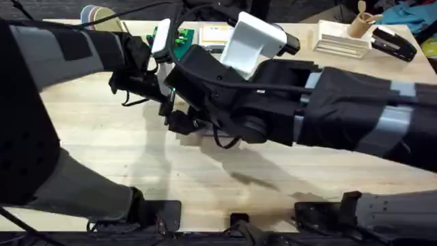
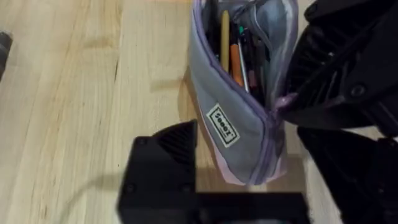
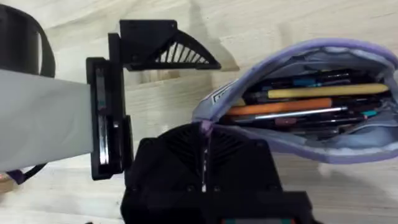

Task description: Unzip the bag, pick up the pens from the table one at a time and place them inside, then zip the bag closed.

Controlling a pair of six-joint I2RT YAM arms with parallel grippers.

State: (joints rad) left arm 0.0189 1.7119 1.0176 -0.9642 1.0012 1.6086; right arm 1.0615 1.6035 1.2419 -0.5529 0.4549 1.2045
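Note:
The bag [image 2: 233, 124] [image 3: 298, 146] is a lavender pouch lying on the table [image 2: 68, 93], its zipper open along most of its length. Inside it lie several pens, among them an orange one [image 2: 236, 62] [image 3: 280, 107] and dark ones. My right gripper [image 3: 204, 155] [image 2: 292, 102] is shut on the purple zipper pull at the bag's closed end. My left gripper [image 3: 109, 112] sits right beside that same end of the bag. In the overhead view both arms meet over the table's middle, right gripper [image 1: 179, 123] and left gripper [image 1: 147, 89], and they cover the bag.
Along the table's far edge stand a stack of white trays [image 1: 341, 44], a black stapler [image 1: 392, 41], a cup of wooden sticks [image 1: 358, 24], a green box [image 1: 181, 37] and some round coloured discs. Bare wood lies in front of the arms.

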